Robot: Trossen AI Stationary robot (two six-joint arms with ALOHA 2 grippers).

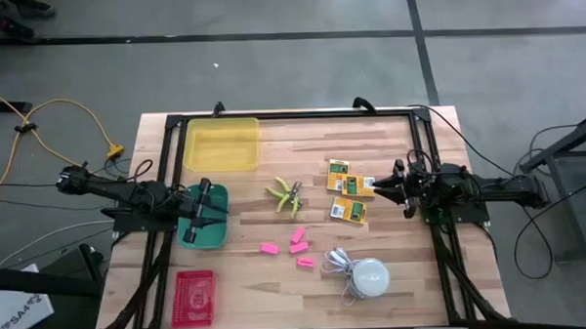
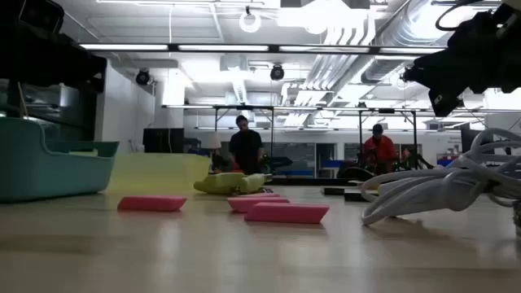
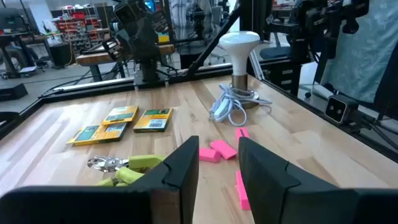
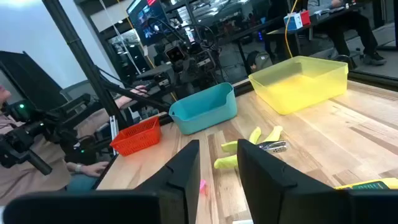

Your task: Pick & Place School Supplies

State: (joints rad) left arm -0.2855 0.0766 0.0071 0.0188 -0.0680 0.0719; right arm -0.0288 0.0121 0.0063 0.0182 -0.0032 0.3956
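Over the desk's [image 1: 278,292] left edge, the left gripper [image 3: 219,146] hung above a teal bin [image 1: 217,231], its two dark fingers parted by a narrow gap with nothing between them. Across the desk, by the right edge, the right gripper [image 4: 217,146] hovered just beside the boxes, its fingers likewise parted and grasping nothing.

Three small flat yellow-and-green boxes lay clustered toward the right edge: the first box [image 1: 338,168] farthest back, the second box [image 1: 356,186] just beside it and closest to the right gripper, the third box [image 1: 348,211] nearer the front edge. Whether they touched each other could not be told. Near the middle of the desk lay the lime-green-handled pliers [image 1: 287,194], flat on the wood and apart from the boxes.

Four pink erasers sat between the pliers and the front edge. One eraser [image 1: 268,248] lay toward the left, two erasers [image 1: 299,240] lay close together, and the last eraser [image 1: 305,262] lay nearest the front. All rested on bare wood, outside every container.

A yellow bin [image 1: 221,145] stood at the back edge toward the left corner, and a red basket [image 1: 193,297] stood at the front left corner. A white dome-shaped lamp [image 1: 368,276] with its coiled white cord [image 1: 338,264] sat near the front edge, just right of the erasers.

Beyond the desk, the low view showed two people [image 2: 245,146] standing far back in the room.
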